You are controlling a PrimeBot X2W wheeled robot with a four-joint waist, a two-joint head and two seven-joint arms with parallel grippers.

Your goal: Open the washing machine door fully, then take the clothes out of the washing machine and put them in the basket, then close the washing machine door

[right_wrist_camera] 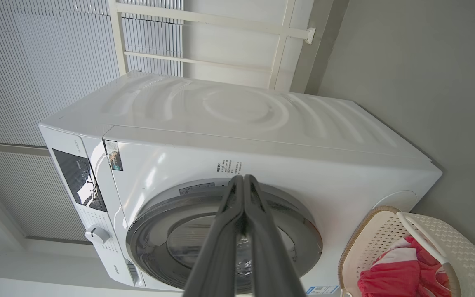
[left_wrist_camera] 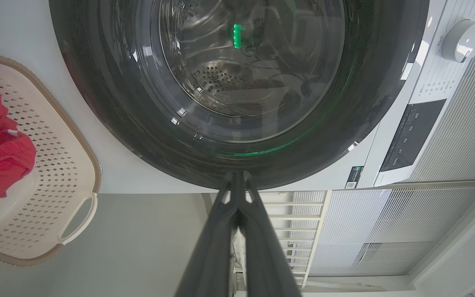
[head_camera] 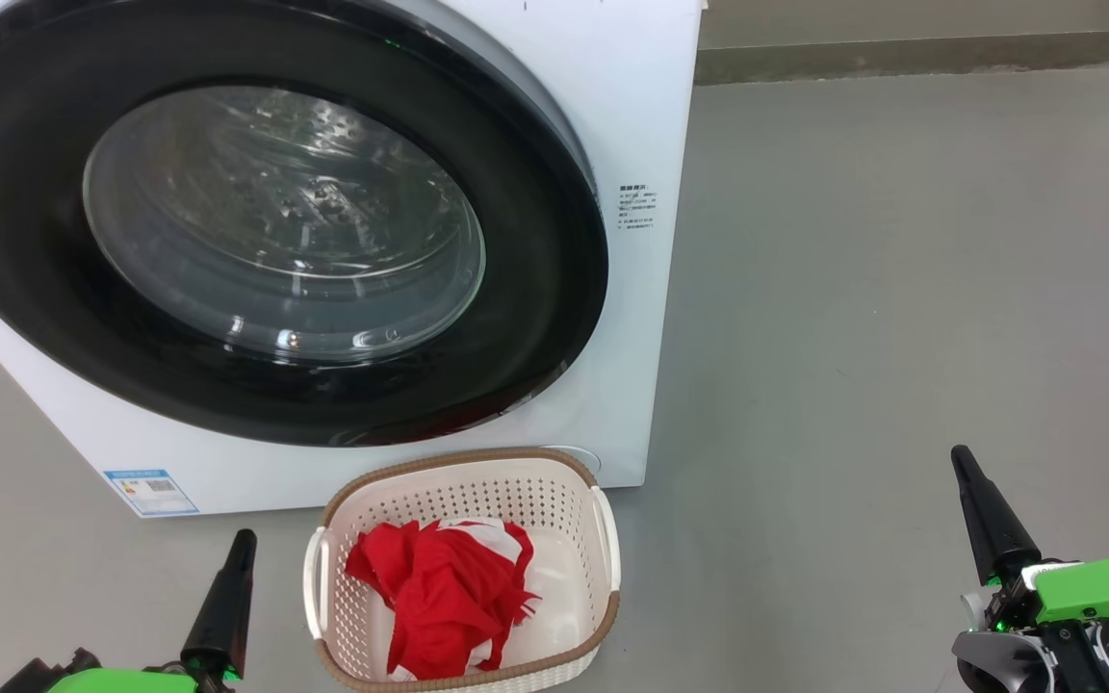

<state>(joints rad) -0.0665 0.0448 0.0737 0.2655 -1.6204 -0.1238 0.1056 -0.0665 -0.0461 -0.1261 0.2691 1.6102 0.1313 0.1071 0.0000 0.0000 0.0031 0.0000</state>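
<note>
Washing machine door appears shut; clothes lie in basket on the floor before the washing machine. Left claw and right claw pinched together, empty. Best check: rim flush all round.

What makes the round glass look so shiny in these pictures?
Head view: room light glints off the washing machine door, picture sharp. Left wrist view: a green light mirrors in the glass, and the wide lens stretches the rim. Right wrist view: soft sheen across the top of the washing machine.
</note>
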